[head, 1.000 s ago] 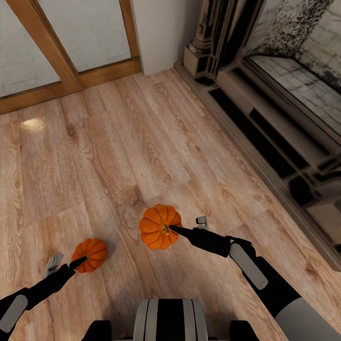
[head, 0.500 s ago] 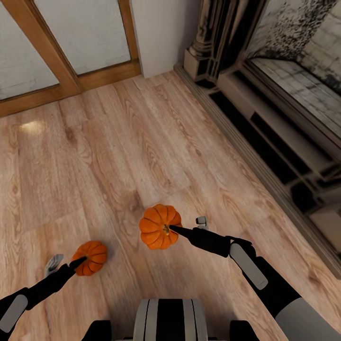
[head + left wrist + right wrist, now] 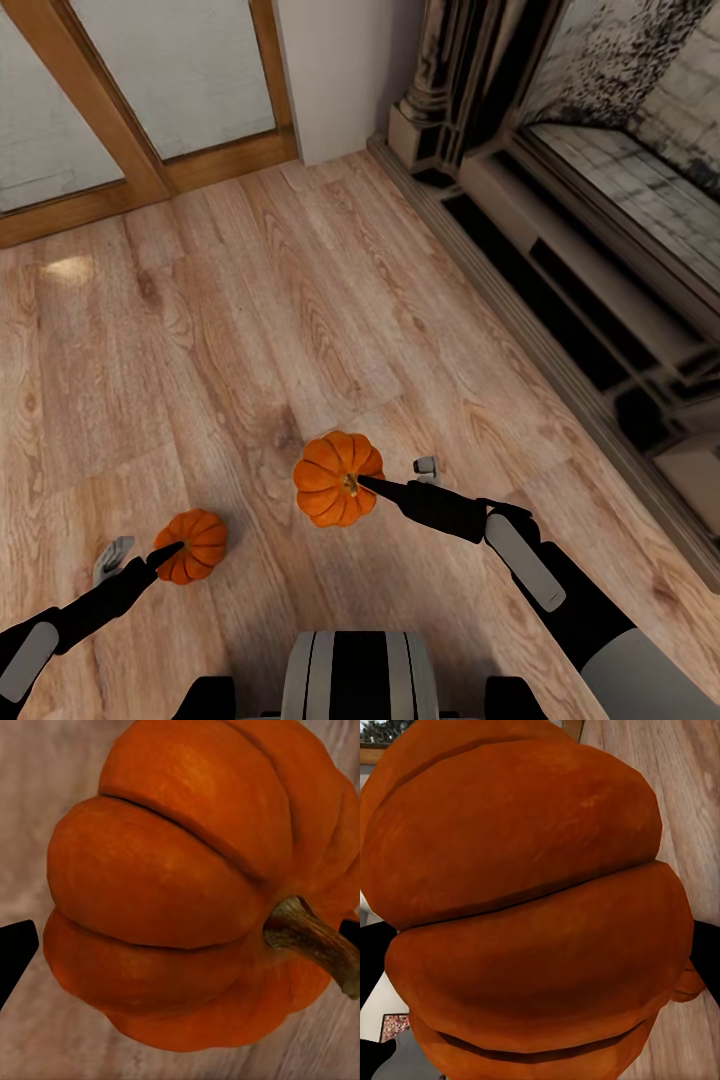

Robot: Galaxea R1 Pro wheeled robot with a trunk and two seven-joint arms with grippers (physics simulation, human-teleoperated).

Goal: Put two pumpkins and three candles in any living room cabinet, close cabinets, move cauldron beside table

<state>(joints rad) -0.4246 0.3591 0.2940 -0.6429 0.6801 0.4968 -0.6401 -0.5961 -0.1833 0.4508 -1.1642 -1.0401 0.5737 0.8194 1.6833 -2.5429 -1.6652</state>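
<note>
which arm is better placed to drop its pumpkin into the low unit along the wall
Right, likely. The right hand holds its round orange ribbed pumpkin on the side where the long low dark unit runs; the left hand is farther away.

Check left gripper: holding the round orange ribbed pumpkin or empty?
Holding. The left gripper is shut on the round orange ribbed pumpkin, fingers either side.

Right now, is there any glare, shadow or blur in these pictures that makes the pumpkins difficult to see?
Head view: a pale glare patch lies on the wood floor, far from both pumpkins; the left pumpkin and right pumpkin look sharp, with only soft shadows under them. Left wrist view: the pumpkin is very near, evenly lit, slightly soft. Right wrist view: the pumpkin crowds the lens, its lower ribs darker.
</note>
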